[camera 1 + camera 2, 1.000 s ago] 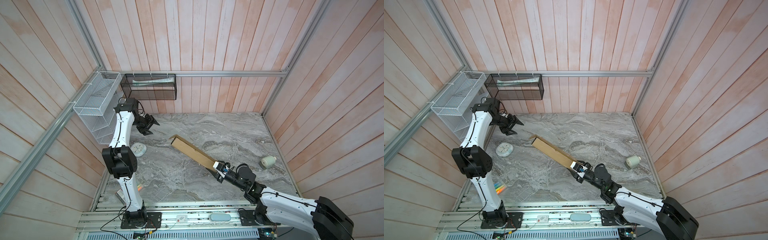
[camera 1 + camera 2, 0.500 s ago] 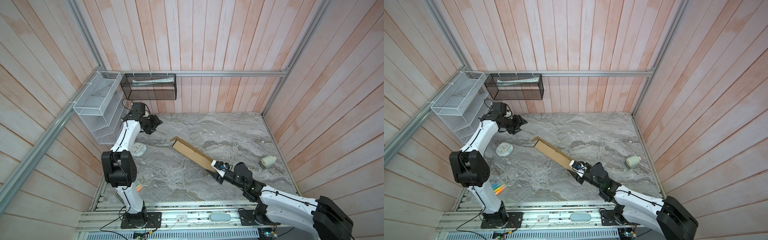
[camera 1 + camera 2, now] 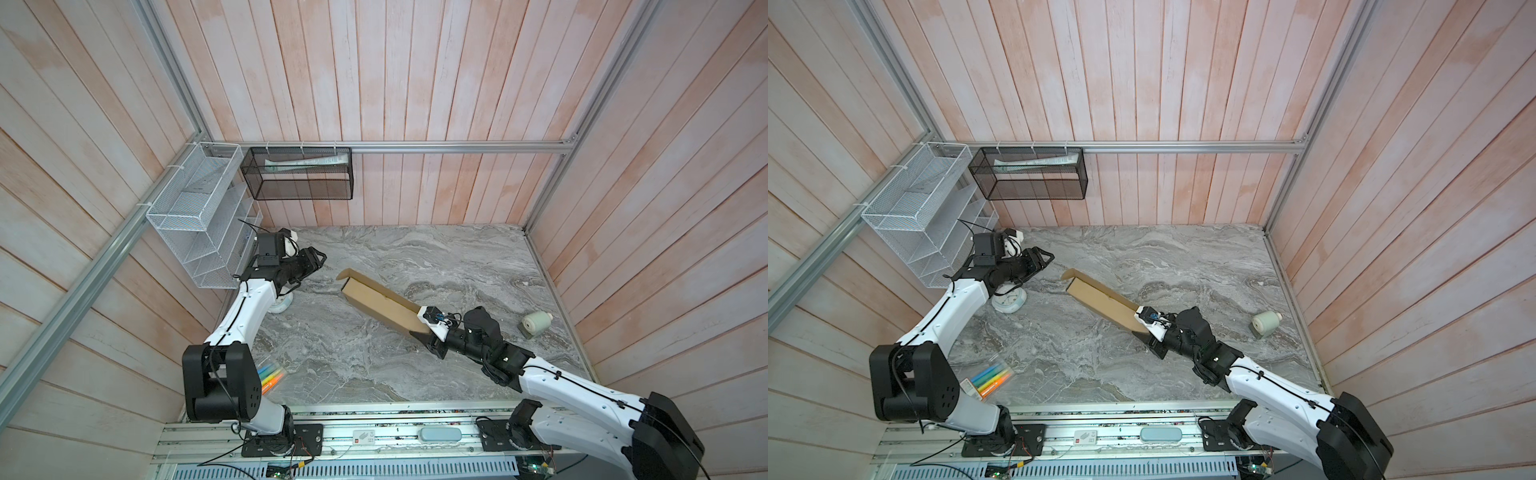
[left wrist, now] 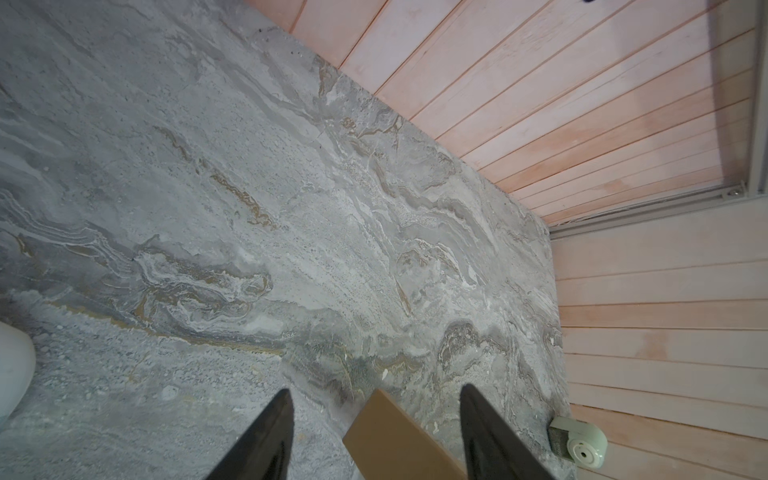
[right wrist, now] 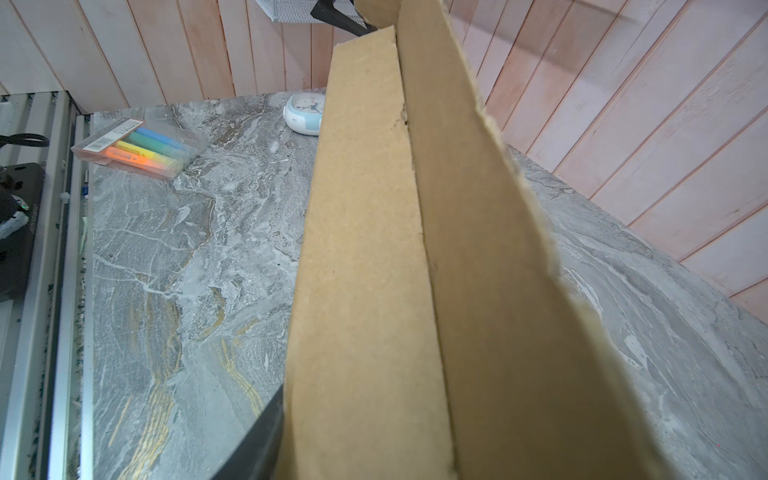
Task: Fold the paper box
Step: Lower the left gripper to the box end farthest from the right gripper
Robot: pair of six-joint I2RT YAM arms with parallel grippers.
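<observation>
Paper box [image 3: 380, 305]: brown corrugated cardboard, long narrow trough, at the middle of the marbled counter [image 3: 374, 374], running 10-to-4 o'clock. Right tool [image 3: 420, 329] clamped on its 4 o'clock end. Left tool [image 3: 319, 259], jaws apart (holding nothing), near the 10 o'clock end. Round alarm clock [image 3: 1013, 306] at 9, partly under the left arm [image 3: 942, 316]; highlighter pack [image 3: 988, 379] at 7; pale cylinder [image 3: 536, 326] at 3.

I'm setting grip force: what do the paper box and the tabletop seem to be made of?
The paper box: brown cardboard, matte, with rough, fibrous cut edges; probably corrugated, though no fluting shows clearly. The tabletop: grey marble-look surface with white and tan veins, smooth, faintly glossy; real stone or printed laminate, the look cannot settle.
</observation>
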